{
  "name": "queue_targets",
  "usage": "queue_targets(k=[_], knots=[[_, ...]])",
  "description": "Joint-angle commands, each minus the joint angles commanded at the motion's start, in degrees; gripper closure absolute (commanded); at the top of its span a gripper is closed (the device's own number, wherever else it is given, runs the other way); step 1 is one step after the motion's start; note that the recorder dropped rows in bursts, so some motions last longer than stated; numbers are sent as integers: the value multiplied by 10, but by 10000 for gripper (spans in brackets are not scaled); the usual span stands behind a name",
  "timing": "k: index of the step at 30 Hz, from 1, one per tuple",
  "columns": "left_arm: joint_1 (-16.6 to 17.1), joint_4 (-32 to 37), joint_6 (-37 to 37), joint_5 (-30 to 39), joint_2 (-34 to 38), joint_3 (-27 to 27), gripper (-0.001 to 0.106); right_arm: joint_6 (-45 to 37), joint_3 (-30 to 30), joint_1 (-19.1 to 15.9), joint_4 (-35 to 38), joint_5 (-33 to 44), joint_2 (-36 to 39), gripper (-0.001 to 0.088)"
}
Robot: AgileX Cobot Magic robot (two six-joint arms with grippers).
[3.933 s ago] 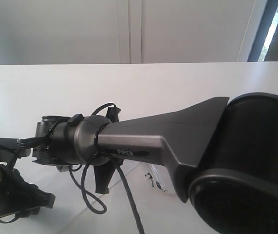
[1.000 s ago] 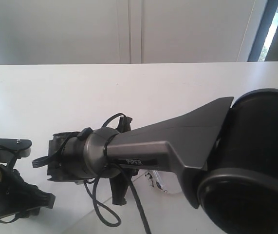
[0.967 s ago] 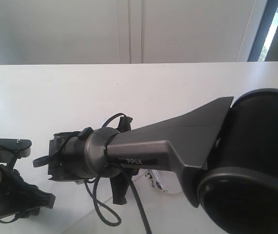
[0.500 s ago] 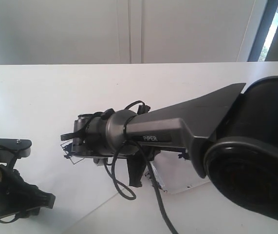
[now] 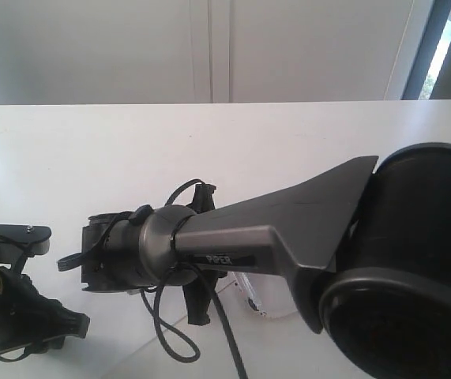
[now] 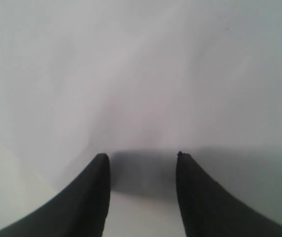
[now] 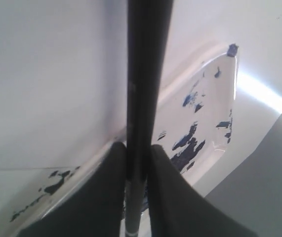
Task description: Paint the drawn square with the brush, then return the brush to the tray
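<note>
In the right wrist view my right gripper (image 7: pixel 137 154) is shut on the brush (image 7: pixel 143 74), a long black stick that runs straight out between the fingers. Beyond it lies the tray (image 7: pixel 215 98), glossy and spattered with dark navy paint. In the exterior view only a corner of the tray (image 5: pixel 250 298) shows under the right arm's wrist (image 5: pixel 130 251). My left gripper (image 6: pixel 140 159) is open over a bare white surface, with nothing between its fingers. The drawn square is hidden. The brush tip is out of view.
The right arm's big grey forearm (image 5: pixel 288 229) and elbow housing (image 5: pixel 399 300) fill the lower right of the exterior view, trailing a black cable loop (image 5: pixel 170 339). The left arm (image 5: pixel 12 312) sits at the bottom left. The white table (image 5: pixel 209 142) reaches back to a wall.
Half a second ago the right wrist was higher and further right. It has since swung back down and left, to about where it stood one second ago. The left arm has not moved.
</note>
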Motion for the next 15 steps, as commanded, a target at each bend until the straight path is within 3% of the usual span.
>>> queue_targets(k=[8, 15], knots=[[0, 0, 0, 0, 0, 0, 574, -3, 0, 0, -47, 0, -32, 868], [0, -9, -4, 0, 0, 0, 574, -9, 73, 0, -139, 0, -66, 868]])
